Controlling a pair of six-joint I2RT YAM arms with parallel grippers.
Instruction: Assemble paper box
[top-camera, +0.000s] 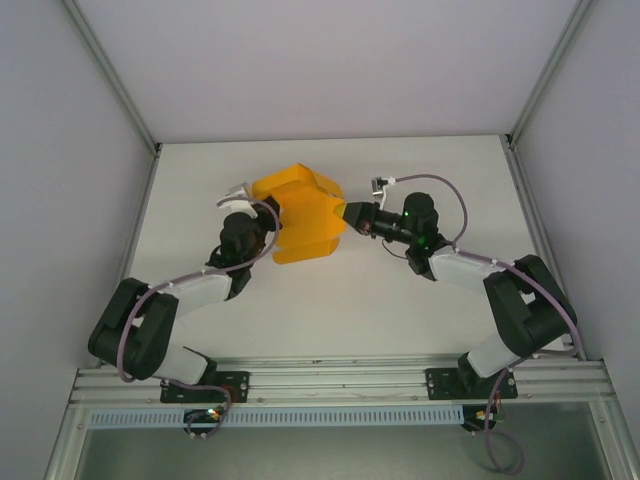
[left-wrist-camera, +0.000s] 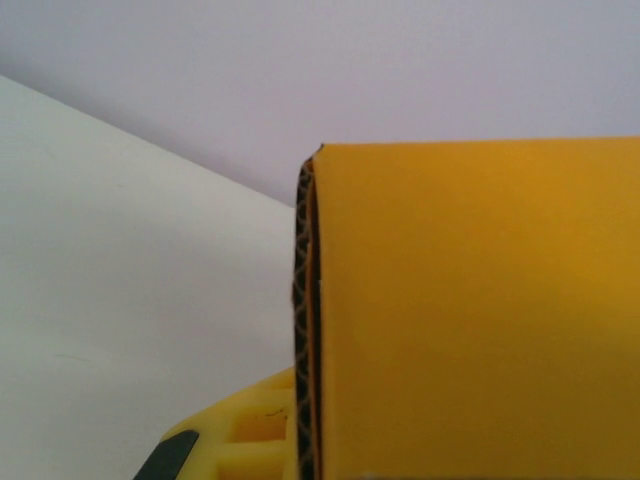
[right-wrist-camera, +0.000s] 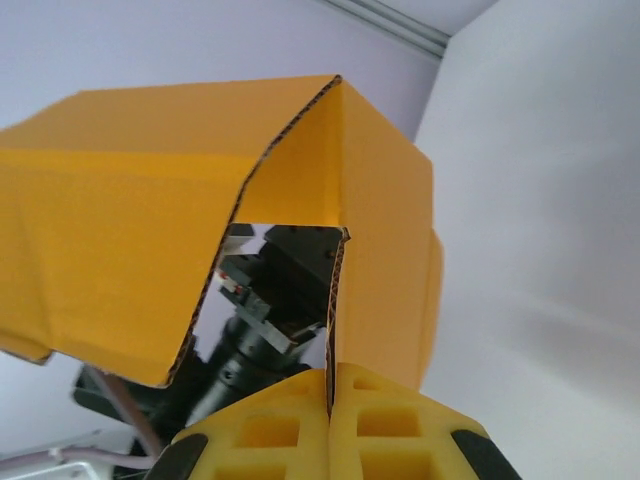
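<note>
Right gripper (right-wrist-camera: 330, 395) pinches paper box (top-camera: 305, 215) panel; left gripper (top-camera: 262, 213) clamps box wall; box part-folded.

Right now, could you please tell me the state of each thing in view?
paper box: partly folded, panels bent along the creases, not yet closed.
right gripper: jaws shut on the edge of one box panel.
left gripper: jaws clamped on a box wall.
</note>
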